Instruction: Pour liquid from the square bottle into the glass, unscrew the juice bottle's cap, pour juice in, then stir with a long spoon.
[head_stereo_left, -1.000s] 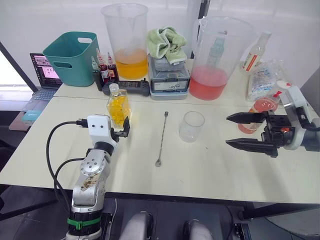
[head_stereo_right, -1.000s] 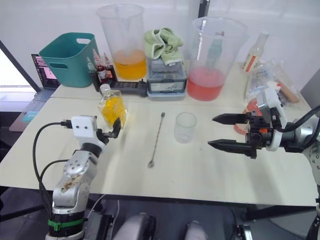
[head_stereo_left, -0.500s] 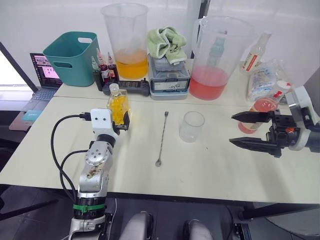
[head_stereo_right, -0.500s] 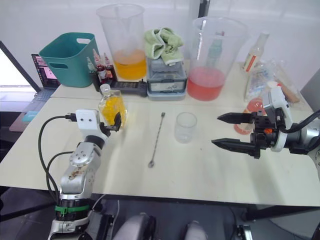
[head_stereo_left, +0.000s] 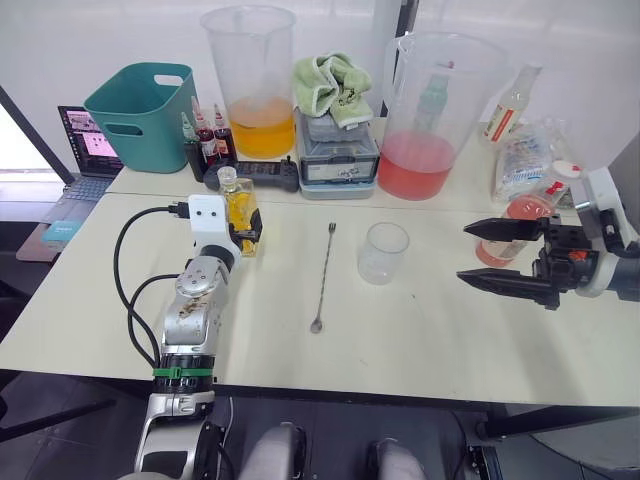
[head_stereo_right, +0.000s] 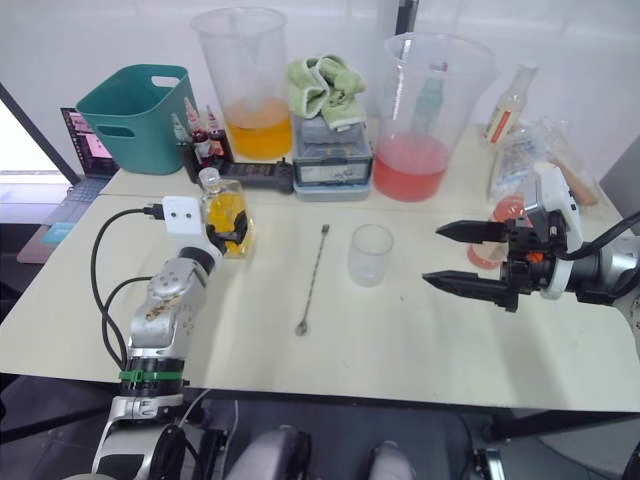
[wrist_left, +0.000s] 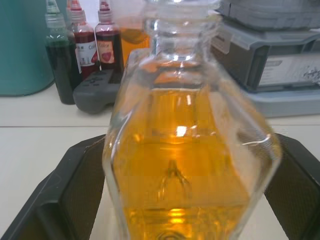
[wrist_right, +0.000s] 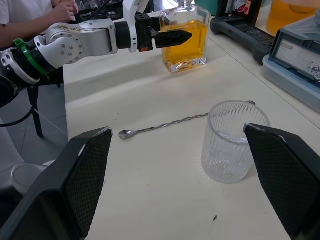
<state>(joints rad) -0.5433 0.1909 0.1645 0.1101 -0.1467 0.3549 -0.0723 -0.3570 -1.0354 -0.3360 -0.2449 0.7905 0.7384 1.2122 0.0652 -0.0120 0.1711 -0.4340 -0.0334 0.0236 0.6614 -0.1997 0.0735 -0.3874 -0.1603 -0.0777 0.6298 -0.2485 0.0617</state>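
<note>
- My left gripper (head_stereo_left: 247, 232) has its fingers set on either side of the square bottle (head_stereo_left: 238, 210), which stands upright on the bench (head_stereo_left: 400, 330); I cannot tell whether they press on the glass walls.
- My right gripper (head_stereo_left: 495, 255) hovers above the bench with its fingers spread wide, holding nothing.
- The glass (head_stereo_left: 384, 252) stands between both arms, with the long spoon (head_stereo_left: 323, 277) lying flat just beside it.
- The juice bottle (head_stereo_left: 520, 225) stands behind my right fingers, its cap (head_stereo_left: 566, 170) on.
</note>
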